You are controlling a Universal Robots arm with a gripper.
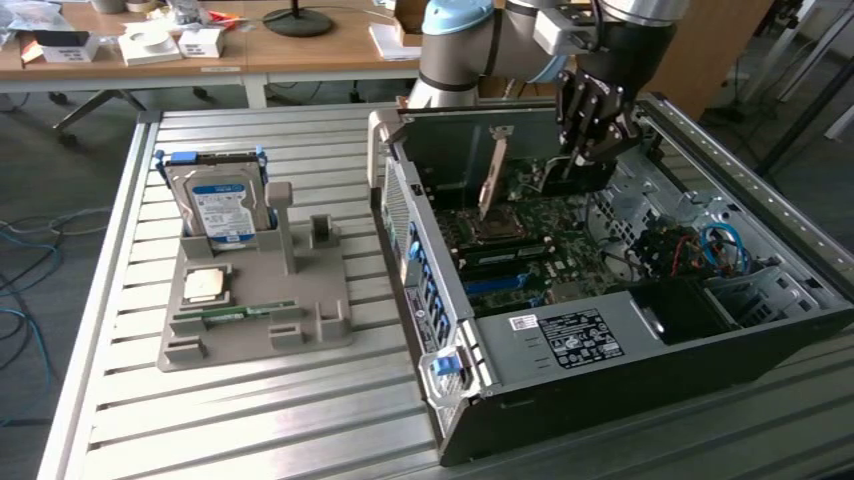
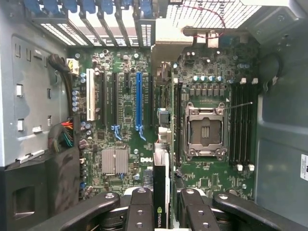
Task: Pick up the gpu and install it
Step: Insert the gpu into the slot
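Note:
My gripper [image 1: 582, 160] hangs inside the open computer case, shut on the gpu [image 1: 571, 182], a thin dark card held upright above the motherboard. In the wrist view the gpu [image 2: 160, 185] shows edge-on between my two black fingers [image 2: 139, 209], a small green logo on its edge near my gripper [image 2: 163, 214]. It hovers over the gap between the expansion slots and the CPU socket. The long blue slot [image 2: 138, 101] lies just beside the card's line. I cannot tell whether the card's lower edge touches the board.
The case [image 1: 587, 340] lies on its side on the slatted metal table, its walls close around the gripper. The open CPU socket [image 2: 204, 130] and memory slots [image 2: 240, 125] sit beside the card. A grey fixture [image 1: 307, 330] holds a hard drive [image 1: 220, 205], a processor [image 1: 203, 285] and a memory stick [image 1: 247, 312].

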